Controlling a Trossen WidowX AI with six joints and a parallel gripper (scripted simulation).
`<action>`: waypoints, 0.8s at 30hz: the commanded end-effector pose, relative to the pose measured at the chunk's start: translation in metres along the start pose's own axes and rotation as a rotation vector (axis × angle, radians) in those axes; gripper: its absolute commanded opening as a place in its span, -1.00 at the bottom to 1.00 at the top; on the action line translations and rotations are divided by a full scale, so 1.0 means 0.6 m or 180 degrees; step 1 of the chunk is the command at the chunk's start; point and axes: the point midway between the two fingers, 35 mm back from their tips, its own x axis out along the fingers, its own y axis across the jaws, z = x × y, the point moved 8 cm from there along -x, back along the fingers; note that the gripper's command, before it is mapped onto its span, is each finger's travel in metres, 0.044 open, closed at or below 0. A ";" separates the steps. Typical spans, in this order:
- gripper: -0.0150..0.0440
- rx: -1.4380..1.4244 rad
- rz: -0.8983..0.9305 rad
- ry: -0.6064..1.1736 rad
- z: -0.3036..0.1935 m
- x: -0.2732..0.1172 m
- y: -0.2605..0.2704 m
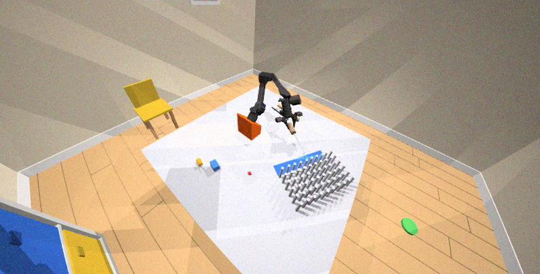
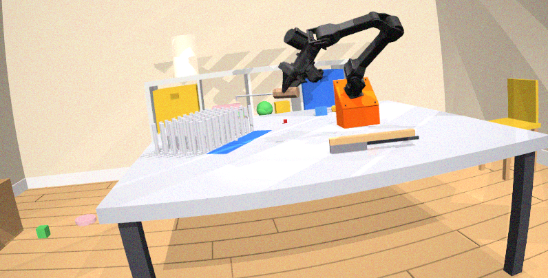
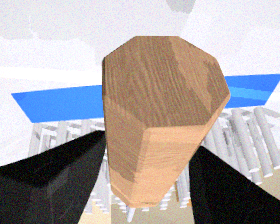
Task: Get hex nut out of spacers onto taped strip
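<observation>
My gripper [image 1: 292,125] [image 2: 285,89] [image 3: 148,147] is shut on the octagonal wooden handle of a hook tool and holds it raised above the table. The tool's thin metal rod [image 1: 298,140] [image 2: 256,95] points toward the spacer field, and its short bent tip appears above the spacer tops in the exterior view. The metal spacers [image 1: 317,182] [image 2: 199,132] [image 3: 243,142] stand upright in rows. The blue taped strip [image 1: 279,168] [image 2: 240,142] [image 3: 56,104] lies along their front edge. The hex nut cannot be made out in any view.
A wooden bar with a grey block [image 2: 348,147] and a dark rod lies near the table edge in the exterior view. A blue block [image 1: 214,165] [image 2: 321,111], a small yellow-handled item [image 1: 199,161] and a red cube [image 1: 249,173] [image 2: 284,121] lie beyond the orange arm base [image 1: 247,127] [image 2: 359,117].
</observation>
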 end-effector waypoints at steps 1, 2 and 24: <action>-0.49 0.0144 0.0119 0.0202 -0.035 0.001 0.002; -0.49 0.0177 0.0161 0.0245 -0.042 0.002 0.005; -0.49 0.1139 0.0818 0.0761 -0.197 0.030 0.094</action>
